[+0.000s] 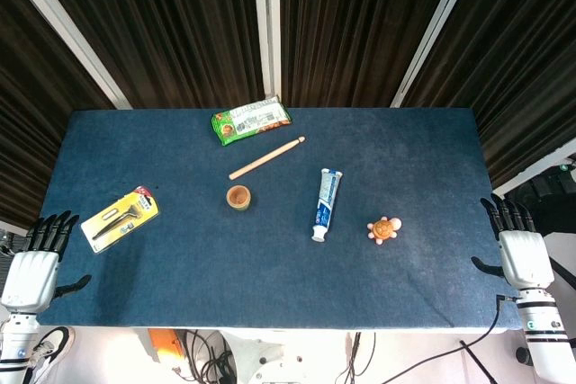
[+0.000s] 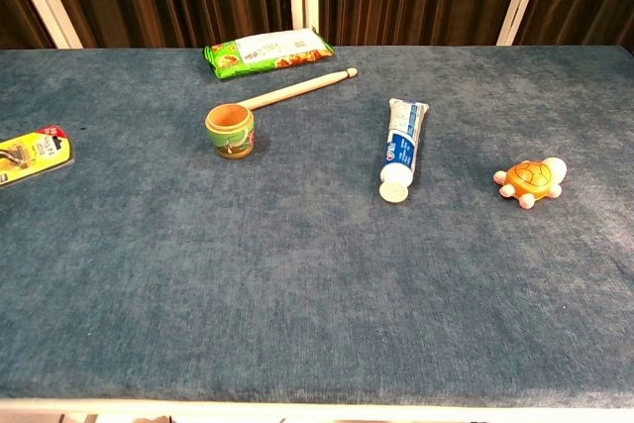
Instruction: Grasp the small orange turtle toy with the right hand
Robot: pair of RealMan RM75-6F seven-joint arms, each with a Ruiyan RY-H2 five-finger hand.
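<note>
Right hand (image 1: 525, 254) empty beside one turtle (image 1: 384, 229)

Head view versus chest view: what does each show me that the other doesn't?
Only the head view shows the hands: the left hand and right hand sit at the table's near corners, fingers apart, holding nothing. It also shows the yellow tool package whole.

Only the chest view gives a low side look at the orange turtle toy, clear of its neighbours.

Both show the turtle, toothpaste tube, small wooden cup, wooden stick and green snack packet on the blue table.
</note>
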